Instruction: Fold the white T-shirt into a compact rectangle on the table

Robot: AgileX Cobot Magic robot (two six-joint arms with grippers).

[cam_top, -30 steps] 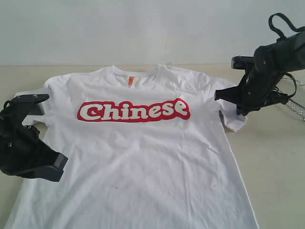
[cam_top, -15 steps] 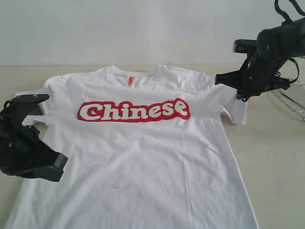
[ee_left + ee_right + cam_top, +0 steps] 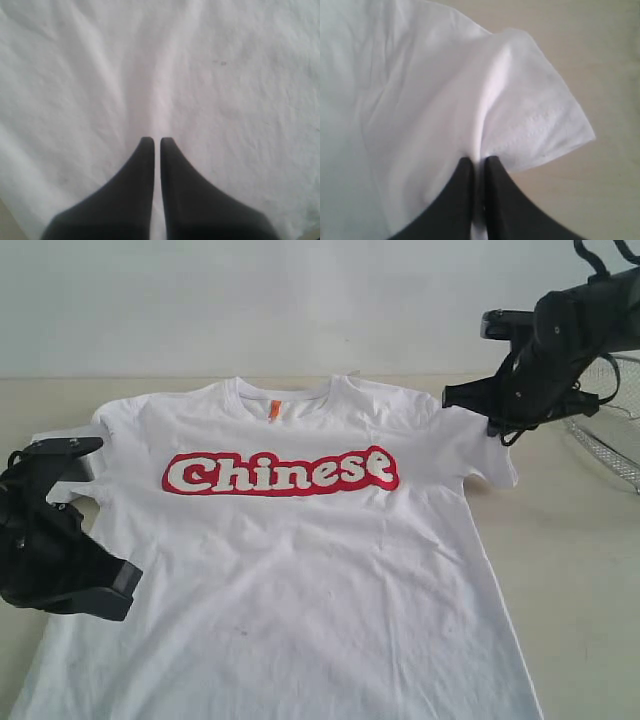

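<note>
Since a second ago, our right gripper [image 3: 480, 160] has risen and drawn toward the far edge, lifting the sleeve [image 3: 540, 125] with it. Its jaws are clamped tight on a fold of that sleeve, whose hemmed end hangs free above the table [image 3: 580, 570]. Our left gripper [image 3: 156, 141] has not shifted. Its jaws are closed to a sliver with the tips above the cloth, and none is pinched. The shirt [image 3: 300, 570] lies face up, spread across the table, lettering showing. A basket [image 3: 610, 445] sits beyond the right arm.
</note>
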